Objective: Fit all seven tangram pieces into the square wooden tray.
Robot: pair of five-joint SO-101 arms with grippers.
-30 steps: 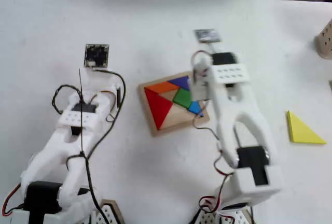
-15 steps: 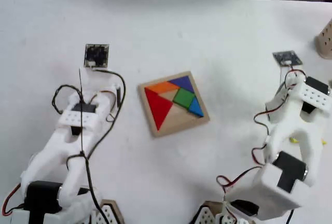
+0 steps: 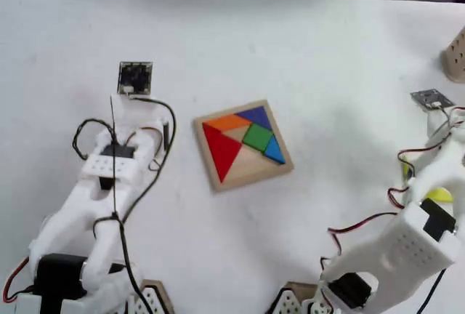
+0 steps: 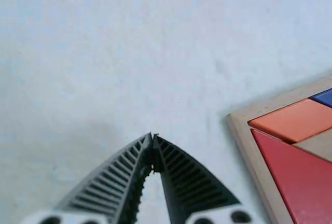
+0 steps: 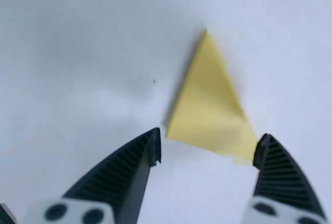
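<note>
In the last second the right arm (image 3: 407, 248) swung away from the tray (image 3: 254, 167) to the far right of the surface (image 3: 290, 52). Its pincer (image 5: 208, 145) now hangs released, straddling the yellow triangle (image 5: 210, 105), probably the next piece to grab. 5 pieces (image 3: 221, 150) sit in the tray. The left pincer (image 4: 152, 142) rests clenched and empty beside the tray, out of the path.

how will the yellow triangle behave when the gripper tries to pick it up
The yellow triangle looks like a flat, stiff slab, so it probably won't bend or roll. Lying flush on the smooth table, it may slide rather than lift. The right gripper, open over it, likely must pinch its thin edges.
</note>
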